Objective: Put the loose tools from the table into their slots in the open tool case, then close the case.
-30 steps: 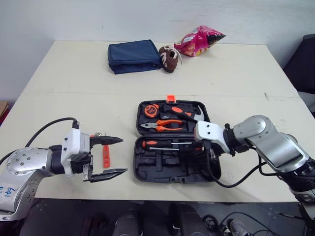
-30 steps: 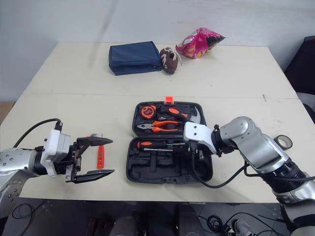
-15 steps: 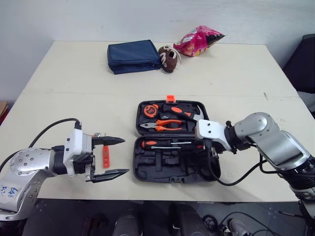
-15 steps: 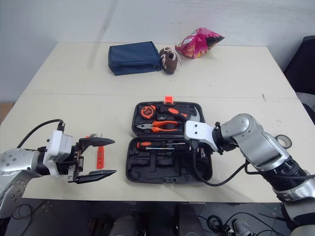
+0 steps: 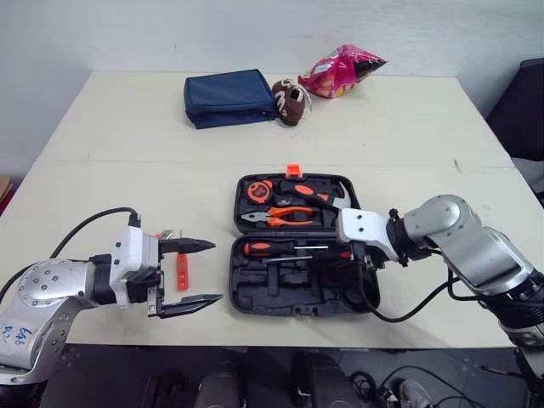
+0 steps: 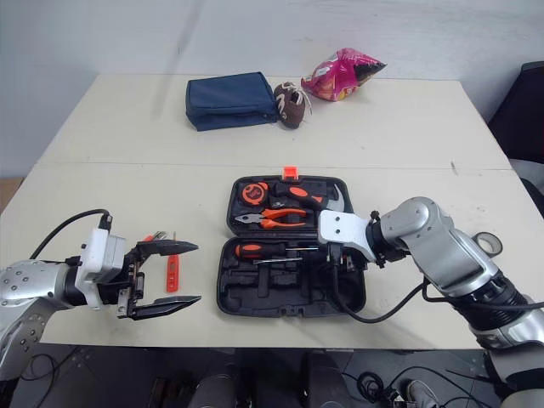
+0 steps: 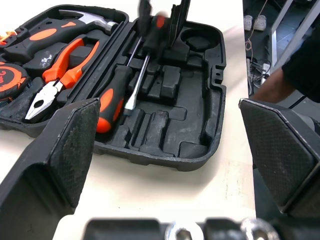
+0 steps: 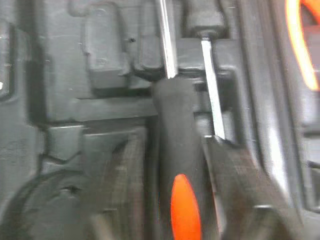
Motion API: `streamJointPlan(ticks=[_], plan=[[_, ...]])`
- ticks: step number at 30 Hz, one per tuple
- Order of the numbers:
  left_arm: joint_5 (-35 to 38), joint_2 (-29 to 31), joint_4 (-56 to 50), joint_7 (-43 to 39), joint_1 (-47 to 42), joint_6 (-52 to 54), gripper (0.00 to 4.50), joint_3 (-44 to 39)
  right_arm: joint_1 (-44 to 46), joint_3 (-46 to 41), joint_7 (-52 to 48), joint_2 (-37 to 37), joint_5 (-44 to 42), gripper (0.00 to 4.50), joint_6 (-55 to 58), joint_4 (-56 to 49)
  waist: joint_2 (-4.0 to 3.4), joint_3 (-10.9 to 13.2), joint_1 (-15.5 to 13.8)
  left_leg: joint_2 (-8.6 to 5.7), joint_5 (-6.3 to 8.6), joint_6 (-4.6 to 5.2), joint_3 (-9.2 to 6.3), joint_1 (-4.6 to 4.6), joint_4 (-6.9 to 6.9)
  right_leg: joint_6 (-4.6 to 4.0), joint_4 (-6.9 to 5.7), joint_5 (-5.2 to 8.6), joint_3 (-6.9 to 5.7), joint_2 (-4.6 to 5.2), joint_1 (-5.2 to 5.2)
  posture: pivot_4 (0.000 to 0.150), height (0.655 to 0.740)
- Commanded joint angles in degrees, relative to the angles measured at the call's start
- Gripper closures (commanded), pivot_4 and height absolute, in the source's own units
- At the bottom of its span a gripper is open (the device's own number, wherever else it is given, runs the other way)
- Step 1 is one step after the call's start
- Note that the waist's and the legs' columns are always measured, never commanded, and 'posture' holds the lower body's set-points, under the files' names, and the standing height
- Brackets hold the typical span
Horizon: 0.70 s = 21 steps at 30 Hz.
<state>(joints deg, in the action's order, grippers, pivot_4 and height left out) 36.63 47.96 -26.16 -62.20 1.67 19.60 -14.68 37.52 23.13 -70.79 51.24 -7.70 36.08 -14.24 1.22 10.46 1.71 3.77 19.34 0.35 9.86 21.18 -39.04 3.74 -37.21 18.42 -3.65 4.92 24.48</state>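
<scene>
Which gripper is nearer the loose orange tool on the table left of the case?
Left. The left gripper hovers open right beside the orange tool; the right gripper is across the tool case, partly open around a screwdriver.

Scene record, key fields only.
case: black plastic tool case, open
left end effector: open, near small orange tool loose on beige table
right end effector: partly open around black-and-orange screwdriver, over case's near half
stowed: hammer, orange pliers, tape measure
far edge: navy pouch, brown shoe, pink snack bag
</scene>
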Motion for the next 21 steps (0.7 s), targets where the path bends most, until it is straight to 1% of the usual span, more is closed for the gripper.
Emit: streamJointPlan(ticks=[1,4,7,9,11,13,15,16,18,20,21], plan=[[0.0,-0.1,-0.4,-0.2,0.5,-0.9,0.0,-0.9,0.8,-2.3,-2.4,0.8,-1.2,1.18,-1.5,0.2,0.0,0.0,0.0,0.0,0.0,0.0,0.0,0.01,0.0,0.0,0.0,0.0,0.0,0.0,0.0,0.15,0.74],[0.5,0.5,-0.4,-0.7,1.2,-0.3,0.0,-1.3,3.1,-4.2,-6.2,3.5,-2.8,1.18,-0.3,0.3,-0.03,0.0,0.0,0.0,0.0,0.0,0.02,0.03,0.0,0.0,-0.01,0.0,0.02,-0.01,0.04,0.15,0.74],[0.6,0.9,-0.1,-1.2,1.4,-0.2,0.0,-1.4,5.3,-7.3,-9.6,5.0,-7.5,1.18,2.9,1.1,-0.05,0.0,0.0,0.01,0.0,0.0,0.02,0.02,0.0,0.0,-0.04,0.0,0.02,-0.01,0.05,0.15,0.74],[0.3,0.6,0.2,-0.9,0.3,-0.3,0.0,-1.0,4.2,-10.1,-9.7,3.7,-10.5,1.18,2.6,2.6,-0.02,0.0,0.0,0.03,0.0,0.0,0.02,0.0,0.0,-0.02,-0.04,0.01,0.02,-0.02,0.05,0.15,0.74],[0.2,0.3,0.3,-0.6,-0.7,-0.3,0.0,-0.5,1.2,-14.5,-9.0,-0.6,-14.2,1.18,-2.4,4.7,0.05,0.0,0.0,0.04,0.01,-0.01,0.0,0.0,0.0,-0.02,-0.03,0.01,0.02,-0.03,0.03,0.15,0.74],[0.2,0.1,0.5,-0.5,-1.1,-0.3,0.0,-0.2,-0.5,-17.0,-8.9,-3.3,-16.7,1.18,-4.2,5.6,0.05,0.0,0.0,0.04,0.01,-0.02,0.01,0.0,0.0,-0.02,-0.03,0.01,0.02,-0.06,0.01,0.15,0.74],[0.5,-0.2,0.4,-0.3,-1.8,0.1,0.0,0.1,-3.7,-19.6,-11.4,-7.1,-20.5,1.7,-9.2,6.2,0.03,0.0,-0.1,0.03,0.01,-0.02,0.05,0.02,0.01,-0.02,-0.06,0.01,0.05,-0.06,0.04,0.15,0.74],[0.5,-0.3,0.5,-0.2,-2.3,0.2,0.0,0.3,-6.4,-18.9,-11.3,-8.9,-19.2,1.99,-13.8,7.4,0.03,0.0,-0.1,0.03,0.01,-0.02,0.05,0.01,0.0,-0.02,-0.08,0.01,0.06,-0.07,0.05,0.15,0.74],[0.4,-0.4,0.7,-0.2,-2.9,0.2,0.0,0.7,-9.5,-17.9,-10.2,-11.8,-17.3,2.96,-19.0,9.6,0.04,0.0,-0.1,0.05,0.01,-0.02,0.06,0.0,-0.01,-0.02,-0.05,0.01,0.05,-0.12,0.02,0.15,0.74],[0.2,-0.5,1.0,-0.2,-3.4,0.2,0.0,1.1,-10.0,-17.1,-8.4,-14.2,-15.6,3.9,-22.3,12.0,0.03,0.0,-0.1,0.04,0.01,-0.02,0.07,-0.02,-0.06,-0.01,-0.1,0.01,0.06,-0.12,0.01,0.15,0.74],[0.2,-0.5,1.0,-0.1,-3.6,0.1,0.0,1.3,-10.0,-16.9,-7.8,-15.2,-15.1,4.49,-23.5,13.2,0.01,0.0,0.0,0.02,0.01,-0.01,0.11,-0.01,-0.07,-0.01,-0.16,0.01,0.1,-0.11,0.05,0.15,0.74]])
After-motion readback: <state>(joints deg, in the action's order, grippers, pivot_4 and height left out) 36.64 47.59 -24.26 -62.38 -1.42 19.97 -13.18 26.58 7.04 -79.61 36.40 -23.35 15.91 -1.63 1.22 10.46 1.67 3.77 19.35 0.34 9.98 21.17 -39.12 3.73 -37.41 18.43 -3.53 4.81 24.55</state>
